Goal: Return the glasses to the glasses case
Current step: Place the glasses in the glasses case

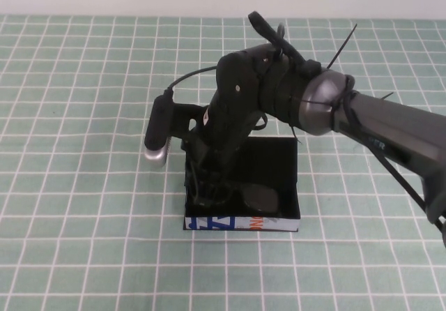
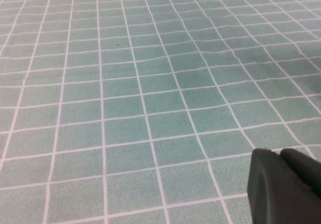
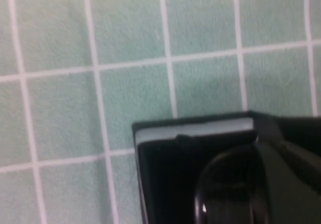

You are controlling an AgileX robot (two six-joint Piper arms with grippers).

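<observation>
The glasses case point(image 1: 240, 223) lies open at the table's middle, black inside, its white printed edge facing me. My right gripper point(image 1: 208, 194) reaches down into the case's left half, shut on the glasses point(image 1: 261, 198), of which one dark lens shows low inside the case. In the right wrist view the lens point(image 3: 225, 194) sits against one of the fingers point(image 3: 296, 184), just inside the case's rim point(image 3: 195, 128). My left gripper point(image 2: 286, 189) is out of the high view; it hovers shut and empty over bare cloth.
A green checked cloth point(image 1: 83, 185) covers the whole table. The right arm point(image 1: 390, 130) crosses in from the right above the case, with its wrist camera point(image 1: 159, 131) sticking out to the left of the case.
</observation>
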